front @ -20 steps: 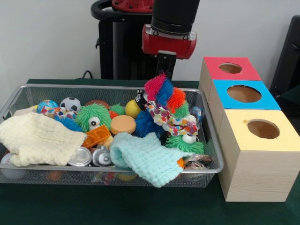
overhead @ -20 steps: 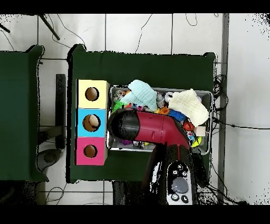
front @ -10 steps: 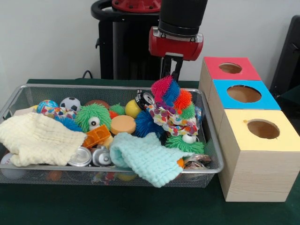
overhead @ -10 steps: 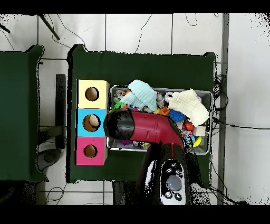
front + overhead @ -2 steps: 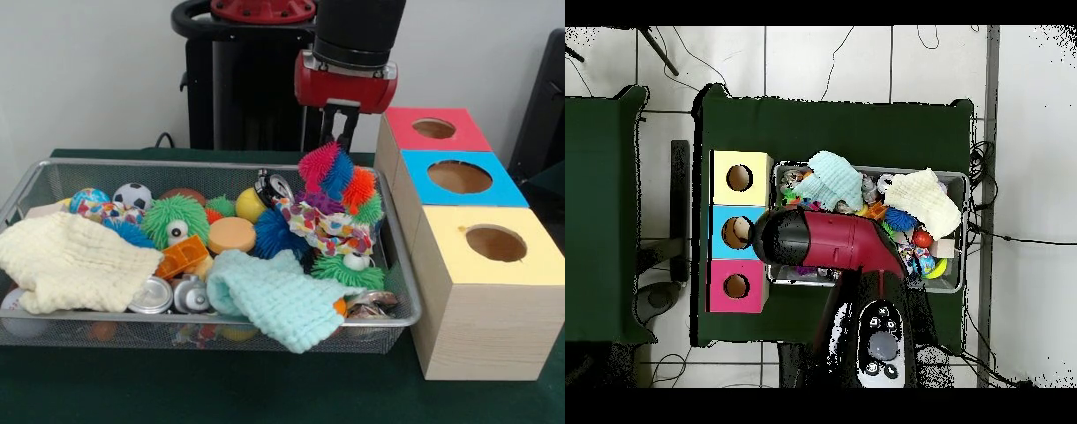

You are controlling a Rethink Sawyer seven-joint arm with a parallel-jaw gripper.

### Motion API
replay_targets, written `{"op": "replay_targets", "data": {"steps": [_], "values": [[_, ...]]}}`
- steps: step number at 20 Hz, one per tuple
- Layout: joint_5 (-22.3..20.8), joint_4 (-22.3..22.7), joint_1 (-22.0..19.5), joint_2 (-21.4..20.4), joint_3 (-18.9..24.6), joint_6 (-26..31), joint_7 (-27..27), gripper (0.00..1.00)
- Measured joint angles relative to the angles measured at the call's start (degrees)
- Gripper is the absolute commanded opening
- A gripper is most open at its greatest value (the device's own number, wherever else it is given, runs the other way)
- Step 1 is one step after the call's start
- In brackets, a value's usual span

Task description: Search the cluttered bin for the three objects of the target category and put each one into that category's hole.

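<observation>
My gripper (image 5: 339,152) stays clamped on the multicolor spiky ball (image 5: 340,182). It's now shifted toward the boxes; blue-topped box (image 5: 494,192) hole looks next.

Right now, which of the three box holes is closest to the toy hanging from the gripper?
The blue box, the middle one; the spiky multicoloured toy held by the gripper hangs level with it, beside the bin's edge.
</observation>
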Motion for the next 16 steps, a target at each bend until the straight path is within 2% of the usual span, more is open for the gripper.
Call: {"op": "replay_targets", "data": {"steps": [16], "values": [[1.8,-0.3,2.0,1.8,-0.3,0.0,0.0,0.0]]}}
